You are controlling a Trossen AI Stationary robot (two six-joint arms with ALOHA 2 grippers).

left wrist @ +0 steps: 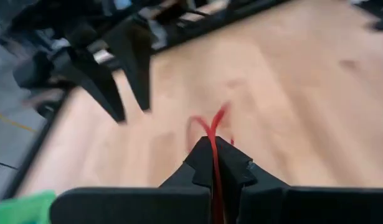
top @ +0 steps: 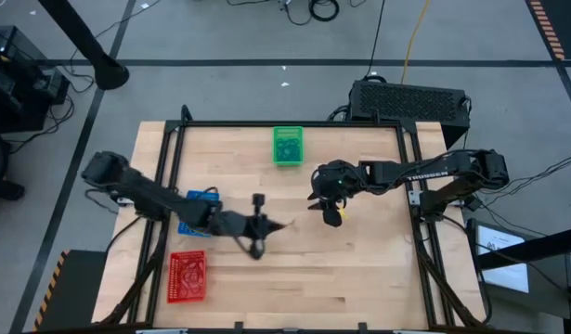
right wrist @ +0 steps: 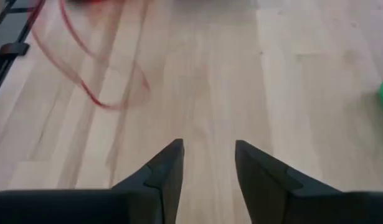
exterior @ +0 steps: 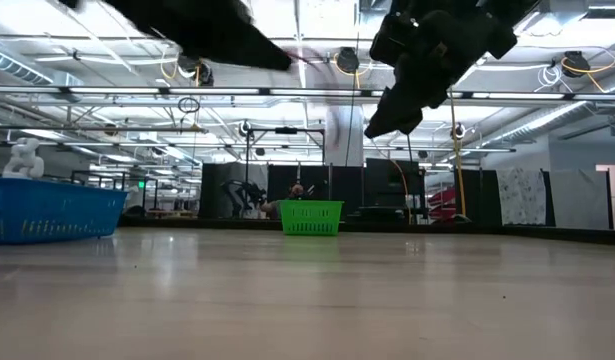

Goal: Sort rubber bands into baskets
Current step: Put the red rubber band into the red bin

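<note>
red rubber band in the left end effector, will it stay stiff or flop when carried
Probably floppy: the red rubber band is a thin strand, pinched in the shut left end effector, its free end bending sideways. Likely very light, and stretchy enough to spring or slip if tugged. The right end effector is open, holding nothing.

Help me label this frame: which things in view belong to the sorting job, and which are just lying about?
Job: thin red rubber band pinched in the left hand; green mesh basket; blue mesh basket; red mesh basket; open right hand.
Lying about: large black box; floor cables.
</note>
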